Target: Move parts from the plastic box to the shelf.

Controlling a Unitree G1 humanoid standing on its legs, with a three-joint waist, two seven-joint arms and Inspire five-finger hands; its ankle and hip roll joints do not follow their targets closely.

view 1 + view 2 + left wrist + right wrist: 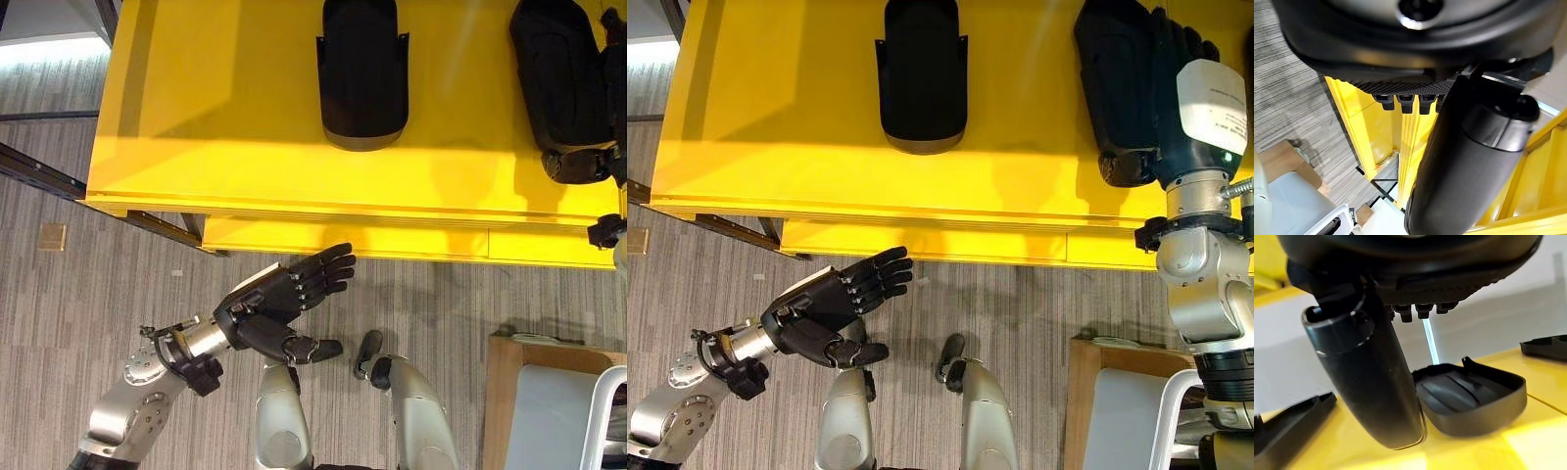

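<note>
2 black parts (921,73) (1122,88) are lying on the yellow shelf (774,127), upper frame. I'm moving my open right hand (1190,98) beside the right one; left hand (828,304) hanging loose, lower left. Lifting clear slowly seems best.

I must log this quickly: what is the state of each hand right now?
Left hand: open, fingers straight, holding nothing, over the floor in front of the yellow shelf.
Right hand: beside a black part on the shelf; open.
</note>
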